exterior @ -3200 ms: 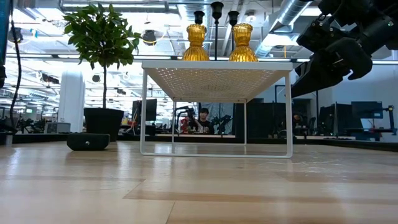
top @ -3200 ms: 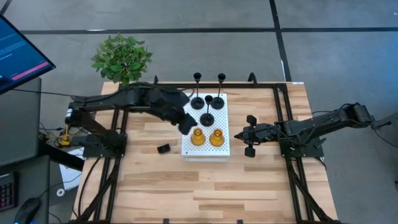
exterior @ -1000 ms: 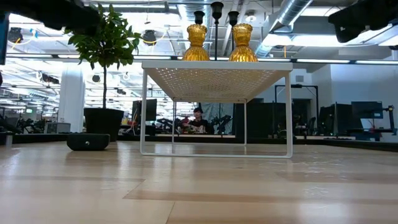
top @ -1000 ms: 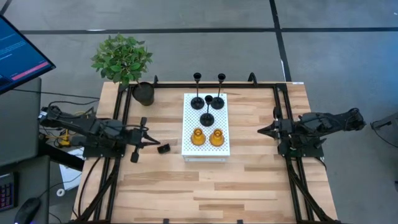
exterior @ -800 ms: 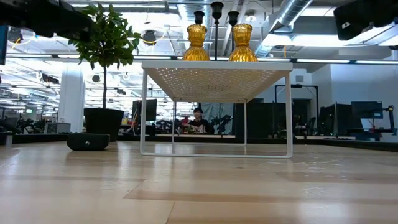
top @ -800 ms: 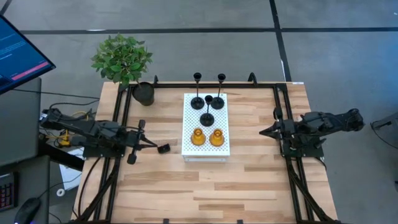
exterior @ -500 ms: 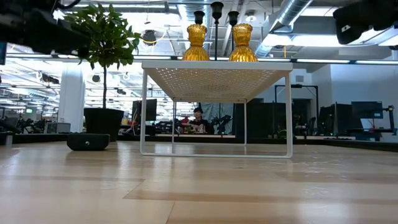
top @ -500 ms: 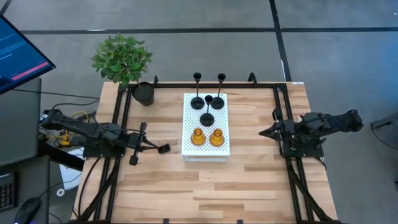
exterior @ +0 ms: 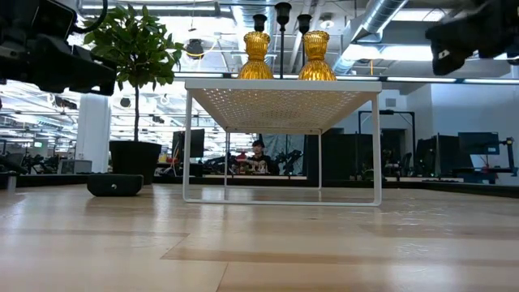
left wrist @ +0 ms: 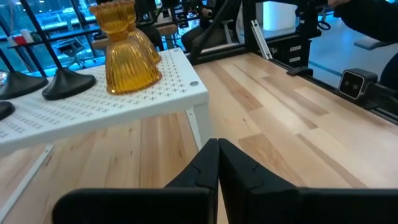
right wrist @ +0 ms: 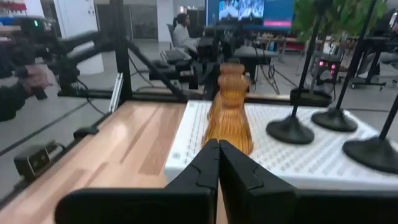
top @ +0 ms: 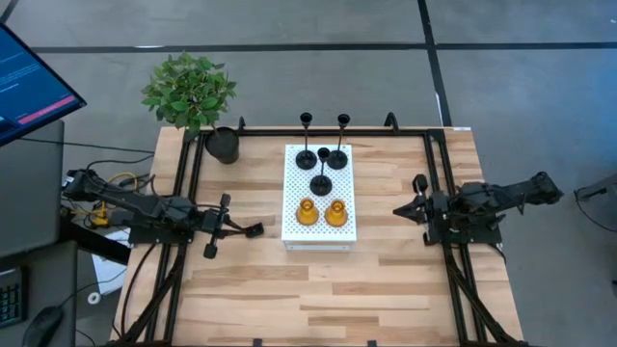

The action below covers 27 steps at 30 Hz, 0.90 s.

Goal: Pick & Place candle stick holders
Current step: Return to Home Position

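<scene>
A white perforated stand (top: pixel 345 231) stands mid-table. On it stand three tall thin-stemmed black candle stick holders (top: pixel 306 154) (top: pixel 339 154) and two amber ones (top: pixel 307 212) (top: pixel 335 212). A small black box-like object rests on the table left of the stand, as the low view (exterior: pixel 114 185) shows. My left gripper (top: pixel 239 229) is shut and empty, pointing at the stand from the left, above the table (left wrist: pixel 217 144). My right gripper (top: pixel 398 209) is shut and empty, right of the stand, facing it (right wrist: pixel 218 144).
A black plant pot (top: pixel 223 145) with a green plant (top: pixel 188 89) stands at the far left corner. Black frame rails run along the table's left, right and far sides. Bare wood lies in front of the stand. A person (exterior: pixel 259 154) sits far behind the table.
My left arm has sunk and my right arm has risen. My left gripper has edged toward the table's near edge and toward the small black box-like object on the table. My right gripper has edged away from the stand. The holders and the stand have stayed in place.
</scene>
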Each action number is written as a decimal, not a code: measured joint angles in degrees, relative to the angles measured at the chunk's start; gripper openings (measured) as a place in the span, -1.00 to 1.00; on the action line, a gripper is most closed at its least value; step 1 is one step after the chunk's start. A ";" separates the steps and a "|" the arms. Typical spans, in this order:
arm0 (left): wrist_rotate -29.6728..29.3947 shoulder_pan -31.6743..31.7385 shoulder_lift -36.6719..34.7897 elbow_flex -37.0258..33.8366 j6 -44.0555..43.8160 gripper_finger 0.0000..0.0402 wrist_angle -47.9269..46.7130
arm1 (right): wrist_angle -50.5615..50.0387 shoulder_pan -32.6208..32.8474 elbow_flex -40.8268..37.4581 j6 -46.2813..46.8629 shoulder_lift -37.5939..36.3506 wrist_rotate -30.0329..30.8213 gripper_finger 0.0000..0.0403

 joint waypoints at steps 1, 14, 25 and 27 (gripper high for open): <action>0.00 0.00 0.00 -0.16 -0.02 -0.97 0.04 | 0.26 0.00 -0.75 0.07 0.02 -0.01 -1.00; 3.05 0.00 0.02 -0.18 -1.96 -0.97 0.56 | 10.36 0.00 -12.06 0.91 0.03 -6.41 -1.00; 3.00 0.00 0.15 -0.18 -5.79 -0.96 0.79 | 8.05 0.00 -12.17 -1.31 0.04 -8.06 -1.00; 3.01 0.00 0.38 -0.18 -5.81 -0.96 0.78 | 8.05 0.00 -12.17 -1.25 0.04 -8.01 -1.00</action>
